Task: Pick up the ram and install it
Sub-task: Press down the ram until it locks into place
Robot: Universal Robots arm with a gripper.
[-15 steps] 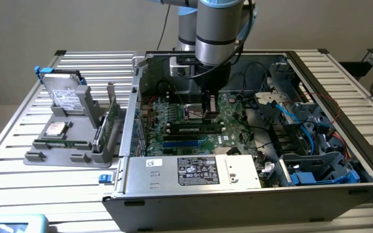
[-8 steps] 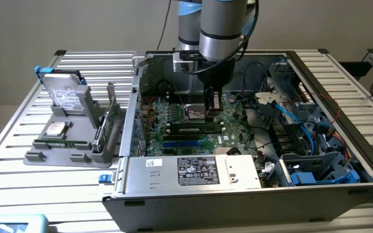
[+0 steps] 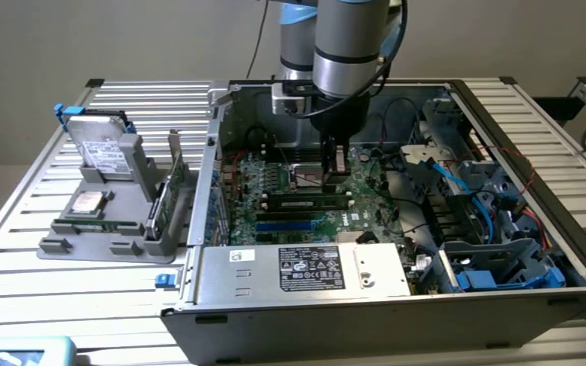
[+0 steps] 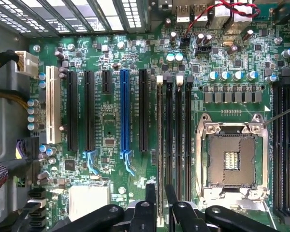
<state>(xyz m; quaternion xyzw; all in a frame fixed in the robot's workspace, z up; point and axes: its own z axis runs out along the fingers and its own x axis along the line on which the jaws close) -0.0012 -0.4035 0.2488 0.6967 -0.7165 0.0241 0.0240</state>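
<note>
We are counting one hard drive (image 3: 104, 149), one expansion card (image 3: 176, 194) and two ram sticks (image 3: 304, 203). On the motherboard (image 4: 108, 123) we are finding one white slot (image 4: 50, 108), one blue slot (image 4: 124, 111), four black card slots (image 4: 72, 111), four memory slots (image 4: 179, 125) in a row, and one processor socket (image 4: 230, 159).

Hangs vertical from the top centre of the exterior view: grey arm (image 3: 349, 46), wrist straight, black pincer (image 3: 336, 169) pointing down just above the frame's middle. From the wrist, shows the pincer (image 4: 159, 203) with black linkage bars fanned to both sides.
</note>
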